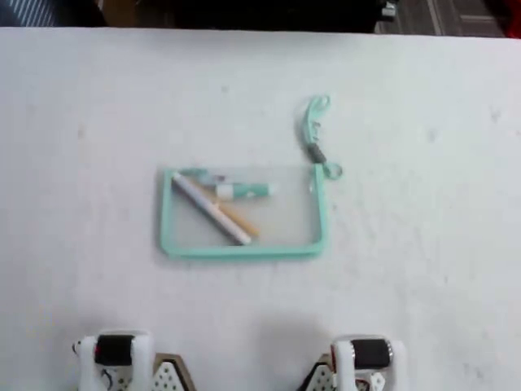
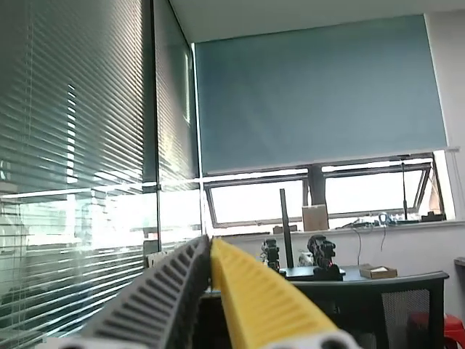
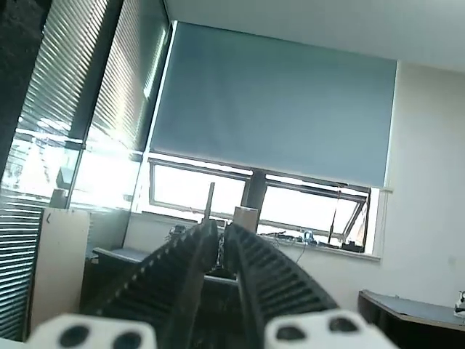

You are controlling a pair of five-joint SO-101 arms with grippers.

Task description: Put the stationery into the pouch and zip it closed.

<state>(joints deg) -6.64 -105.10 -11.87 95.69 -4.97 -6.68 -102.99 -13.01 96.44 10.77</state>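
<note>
- Clear, mint-edged pouch [image 1: 281,221]: lies flat on the white table [image 1: 423,244].
- Pens [image 1: 213,209]: inside the pouch.
- Wrist strap [image 1: 313,130]: at the pouch's far right corner.
- Left gripper [image 2: 210,243]: fingers together, empty.
- Right gripper [image 3: 220,231]: fingers together, empty.

The pouch [image 1: 244,252] is clear with mint-green trim and a mint-green strap [image 1: 313,122]. It holds a white pen, an orange pen [image 1: 213,212] and a white-and-green marker [image 1: 241,191]. The table [image 1: 423,261] is white. The left gripper [image 2: 209,243] is ribbed grey and yellow, the right gripper [image 3: 220,230] ribbed black.

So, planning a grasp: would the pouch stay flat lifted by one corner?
Probably not: the pouch looks like thin clear film with a teal border, so it would likely sag. The pens inside seem loose and may slide. Its strap would probably dangle.
</note>
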